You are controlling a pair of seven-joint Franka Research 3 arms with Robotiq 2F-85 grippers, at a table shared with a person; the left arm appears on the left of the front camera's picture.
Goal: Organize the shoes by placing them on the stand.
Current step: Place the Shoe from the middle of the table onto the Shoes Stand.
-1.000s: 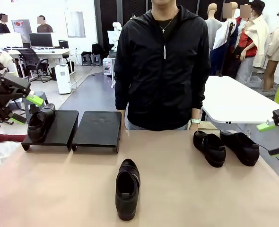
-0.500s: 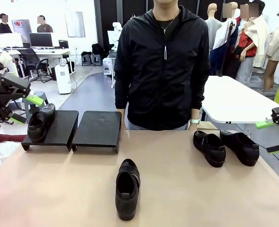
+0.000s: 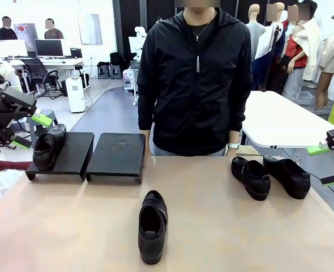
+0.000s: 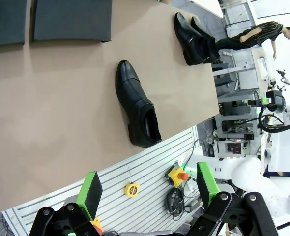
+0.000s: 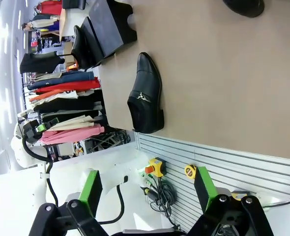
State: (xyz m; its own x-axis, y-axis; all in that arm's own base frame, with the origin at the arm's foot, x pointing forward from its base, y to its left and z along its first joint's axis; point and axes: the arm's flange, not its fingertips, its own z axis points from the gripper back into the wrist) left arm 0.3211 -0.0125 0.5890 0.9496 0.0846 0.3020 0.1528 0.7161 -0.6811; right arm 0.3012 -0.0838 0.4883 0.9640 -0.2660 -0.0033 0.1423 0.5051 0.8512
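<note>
1. Left gripper [image 3: 32,132]: the fingers are spread wide with nothing between the green pads. It hangs at the table's [image 3: 240,238] left edge, just beside the stand [image 3: 119,156].
2. Right gripper [image 3: 325,166]: the fingers are also spread wide and hold nothing. It is off the table's right edge, near the right pair.
3. Shoes: one shoe [image 3: 48,148] lies on the stand's left platform, at its left side and just beside the left gripper. The middle shoe [image 3: 153,225] lies alone on the table near the robot's edge, toe pointing away from the robot. The right pair [image 3: 252,177] [image 3: 288,175] sits side by side at the far right. The stand's right platform is bare.
4. Handling: the shoes look like glossy leather, so I judge them light and smooth enough to slip under the pads. The toe and heel are likely stiff, while the sides around the opening are probably softer and may give.
5. Hold: pinching across the width at mid-shoe, near the opening, seems best, or over the heel counter. The rounded, shiny toe would likely slide out of a grip.
6. Placing: the platforms slope, so a shoe let go too high could slide. Setting the sole flat before letting go looks safest.
</note>
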